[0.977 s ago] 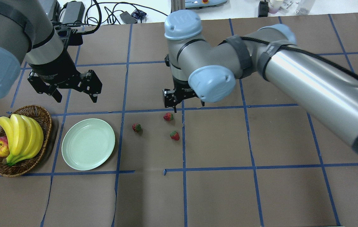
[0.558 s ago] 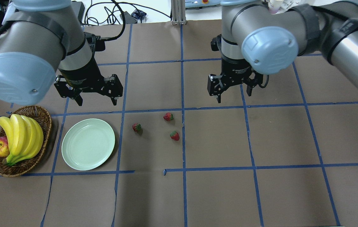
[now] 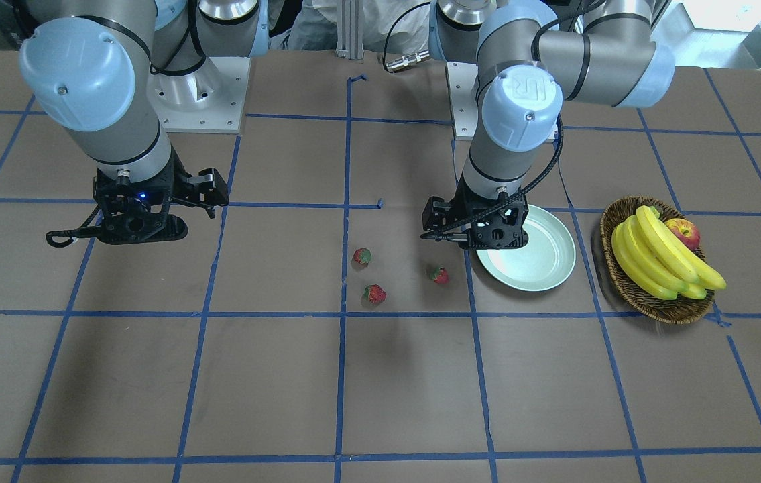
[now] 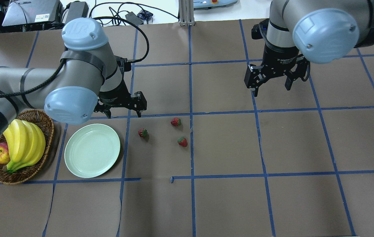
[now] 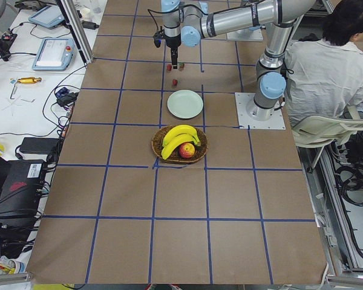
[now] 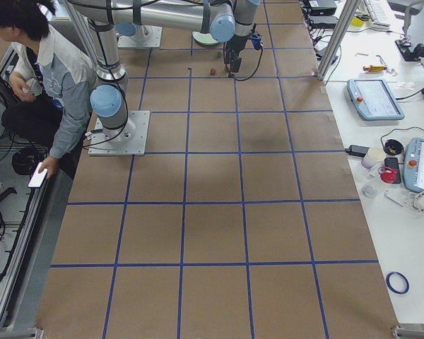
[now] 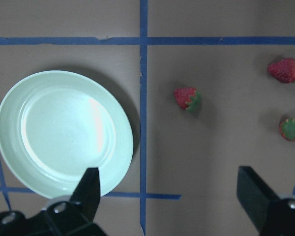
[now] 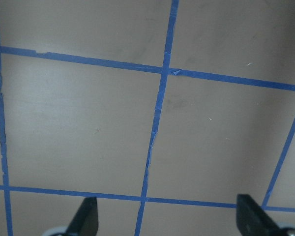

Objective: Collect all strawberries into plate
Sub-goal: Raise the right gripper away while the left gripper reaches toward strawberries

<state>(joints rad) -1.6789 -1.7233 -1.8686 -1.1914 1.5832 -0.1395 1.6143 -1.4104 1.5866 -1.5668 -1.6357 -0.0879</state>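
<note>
My left gripper (image 4: pixel 124 114) hangs with its jaws spread above the brown paper-covered table (image 4: pixel 226 204), near the gap between the round pale mint-green plate (image 4: pixel 92 150) and the nearest small red green-capped strawberry (image 4: pixel 143 133). Bare paper rings that berry on every side; the plate rim stands near on its left, yet apart, leaving a lane for one finger. The far strawberry (image 4: pixel 176 122) and the near strawberry (image 4: pixel 182 142) lie well apart from it and from each other, each open all round. The one tall obstacle, the brown woven wicker basket (image 4: pixel 51 126) of yellow bananas (image 4: pixel 25 144), sits beyond the plate. My right gripper (image 4: pixel 271 89) hangs spread over bare paper, well apart.
</note>
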